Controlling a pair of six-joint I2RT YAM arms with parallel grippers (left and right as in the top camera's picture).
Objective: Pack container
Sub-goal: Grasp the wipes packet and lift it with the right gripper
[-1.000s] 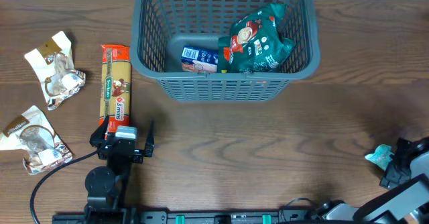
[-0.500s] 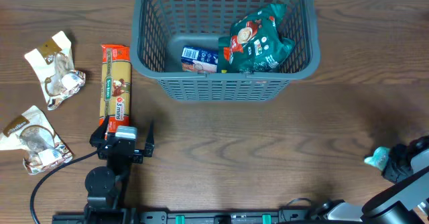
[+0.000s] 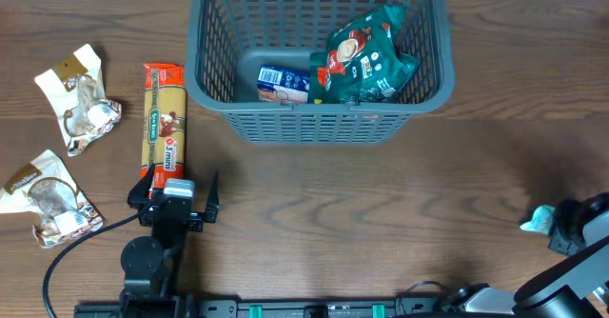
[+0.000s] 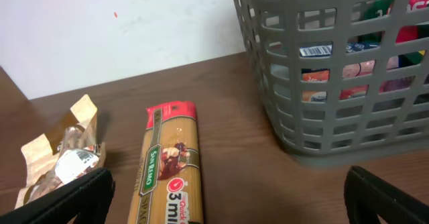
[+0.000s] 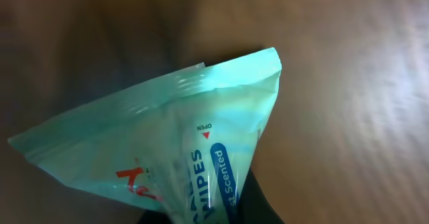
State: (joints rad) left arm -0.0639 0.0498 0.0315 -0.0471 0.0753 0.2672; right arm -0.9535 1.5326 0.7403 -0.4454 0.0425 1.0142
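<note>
Overhead: container (image 3: 314, 126) at 12 o'clock on desk (image 3: 381, 213), likely light, stiff, bulky, best taken by thick rim; left gripper (image 3: 179, 180) at 7 o'clock spread wide, empty; right gripper (image 3: 561, 225) at 4 o'clock. Left wrist: pasta packet (image 4: 167, 163) beside container. Right wrist: right gripper clamped on soft wipes pack (image 5: 167, 143).

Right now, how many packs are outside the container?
4. One crumpled beige packet at far left, a second beige packet nearer the robot, the spaghetti pack left of the container, the teal wipes pack at the right edge. More may sit off-frame.
</note>
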